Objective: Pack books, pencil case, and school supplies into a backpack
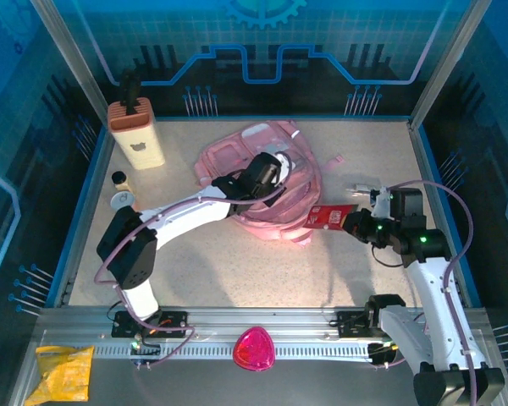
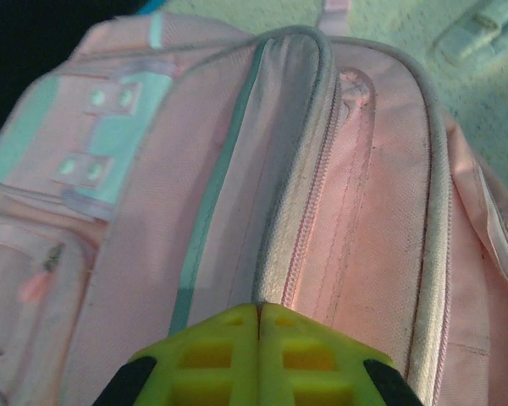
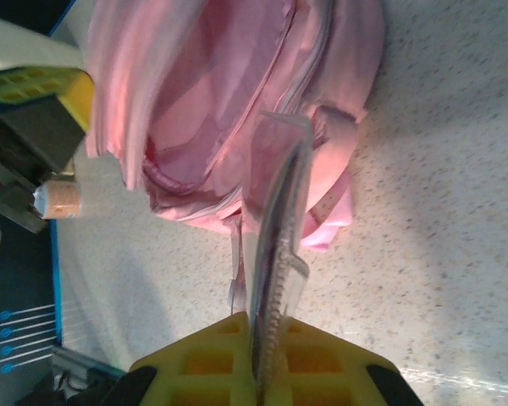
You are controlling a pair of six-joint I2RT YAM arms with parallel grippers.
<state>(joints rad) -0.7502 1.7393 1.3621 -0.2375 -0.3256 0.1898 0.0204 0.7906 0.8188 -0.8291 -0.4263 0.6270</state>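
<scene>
My left hand [image 2: 258, 311] is over the pink backpack [image 1: 275, 144], which lies in the middle of the bench [image 1: 237, 271]. In the left wrist view my two yellow fingers [image 2: 212, 355] are pressed together with no gap. The piped edge of the backpack [image 2: 339, 211], beside its zip, runs straight in between the tips. So this hand is closed on that edge of the fabric, as far as I can see.

My right hand [image 3: 267, 328] is at the right side of the backpack. It is clamped on the pencil case [image 3: 275, 220], which I see here from its thin side, with the zip line running along it. The free end of the case points to the open mouth of the backpack [image 3: 212, 93], where the pink lining is visible, and it is at the rim, not inside. From the top view the pencil case [image 1: 328, 216] is red and flat, and it is held between my right hand [image 1: 349, 222] and the lower right edge of the backpack, with its left end just at the fabric.

A small pale oblong item [image 1: 361, 188] lies on the bench just beyond my right hand. A tall beige box with black top [image 1: 136, 131] stands at the far left corner, and two small jars [image 1: 120, 190] are near it.
</scene>
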